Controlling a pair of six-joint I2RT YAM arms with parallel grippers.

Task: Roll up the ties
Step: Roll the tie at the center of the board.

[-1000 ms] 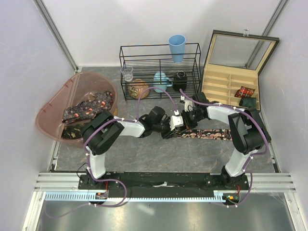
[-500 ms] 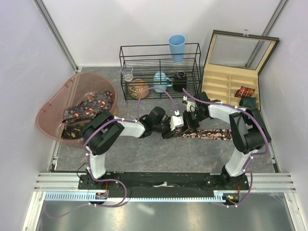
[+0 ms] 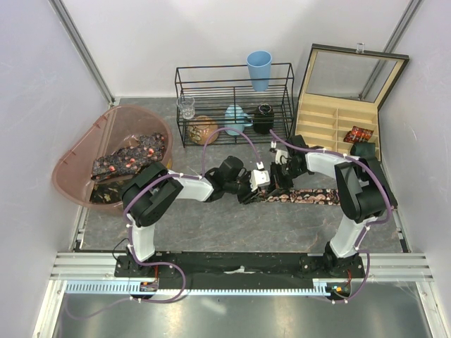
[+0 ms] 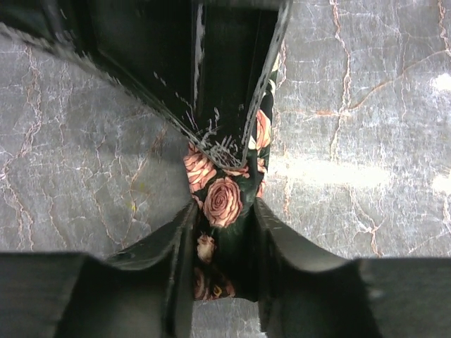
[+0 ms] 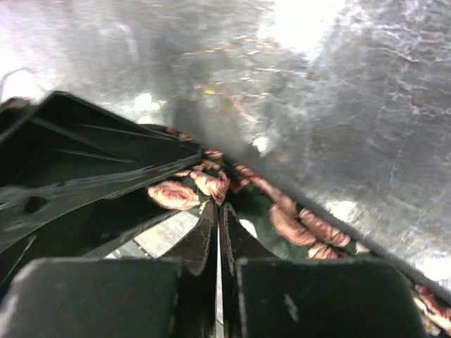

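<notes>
A dark tie (image 3: 310,196) with pink roses lies flat on the table, running right from both grippers. My left gripper (image 3: 248,193) is partly open around its left end; in the left wrist view the tie (image 4: 224,201) sits bunched between the left gripper's (image 4: 222,211) fingers. My right gripper (image 3: 272,184) is shut, and its closed tips (image 5: 217,205) touch the tie (image 5: 296,222) with no fabric between them. In the left wrist view the right gripper's fingers (image 4: 225,105) come in from above. More ties (image 3: 130,156) lie in the pink tub (image 3: 70,158).
A wooden compartment box (image 3: 328,123) with its lid open stands at the back right and holds a rolled tie (image 3: 358,134). A black wire rack (image 3: 232,98) at the back carries a blue cup (image 3: 258,69) and small items.
My right gripper has shifted slightly away from the left gripper at the tie's end. The left gripper has opened a little and barely moved.
</notes>
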